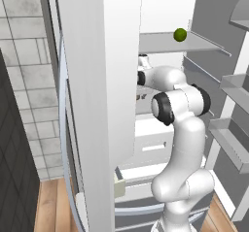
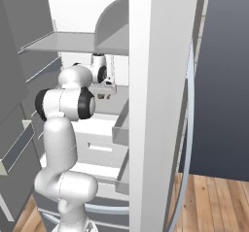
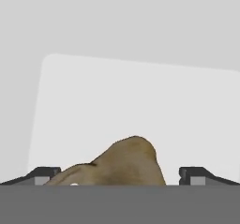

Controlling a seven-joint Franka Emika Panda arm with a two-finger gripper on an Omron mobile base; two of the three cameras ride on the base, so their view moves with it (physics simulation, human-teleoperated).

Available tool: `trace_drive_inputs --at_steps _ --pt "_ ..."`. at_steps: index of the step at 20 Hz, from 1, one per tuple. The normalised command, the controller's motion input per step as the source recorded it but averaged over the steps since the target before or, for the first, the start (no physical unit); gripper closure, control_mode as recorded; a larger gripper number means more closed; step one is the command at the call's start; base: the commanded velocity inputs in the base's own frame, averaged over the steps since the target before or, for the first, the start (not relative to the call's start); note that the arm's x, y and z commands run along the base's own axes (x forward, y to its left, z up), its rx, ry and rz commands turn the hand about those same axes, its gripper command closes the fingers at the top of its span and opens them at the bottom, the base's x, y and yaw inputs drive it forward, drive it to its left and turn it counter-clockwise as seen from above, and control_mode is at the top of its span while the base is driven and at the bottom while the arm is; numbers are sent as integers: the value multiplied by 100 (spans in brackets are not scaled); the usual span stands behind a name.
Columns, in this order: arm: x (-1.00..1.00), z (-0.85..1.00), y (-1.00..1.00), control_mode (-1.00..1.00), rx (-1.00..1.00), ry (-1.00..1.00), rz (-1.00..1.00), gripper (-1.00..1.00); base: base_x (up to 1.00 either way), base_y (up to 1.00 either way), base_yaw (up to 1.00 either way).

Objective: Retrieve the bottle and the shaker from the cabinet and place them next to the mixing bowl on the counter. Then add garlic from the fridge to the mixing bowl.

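A tan, lumpy garlic bulb (image 3: pixel 129 160) lies on a pale fridge shelf (image 3: pixel 131 92), close in the hand view. My gripper (image 3: pixel 121 175) is open, with one dark fingertip (image 3: pixel 44 174) to the garlic's left and the other on its right. A gap shows between the garlic and the right tip. In the right base view the gripper (image 2: pixel 103 94) points down inside the fridge, under the upper shelf (image 2: pixel 73 41). The bottle, the shaker, the cabinet, the mixing bowl and the counter are out of view.
A green lime (image 1: pixel 180 34) sits on the upper fridge shelf (image 1: pixel 165 44). An open fridge door (image 1: pixel 97 80) stands close on the arm's left and another (image 2: pixel 160 80) on its right. Door bins (image 1: pixel 233 143) hang at the right and drawers (image 1: pixel 151 146) lie below.
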Motion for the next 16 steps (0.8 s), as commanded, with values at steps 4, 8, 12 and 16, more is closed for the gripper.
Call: trace_drive_inputs --at_steps 4,8,12,16 --pt "0 -21 0 -100 0 -2 0 -100 0 0 0" --pt "0 0 0 -100 0 0 0 -100 0 0 0" --pt "0 0 0 -100 0 0 0 100 0 0 0" --pt "0 0 0 -100 0 0 0 100 0 0 0"
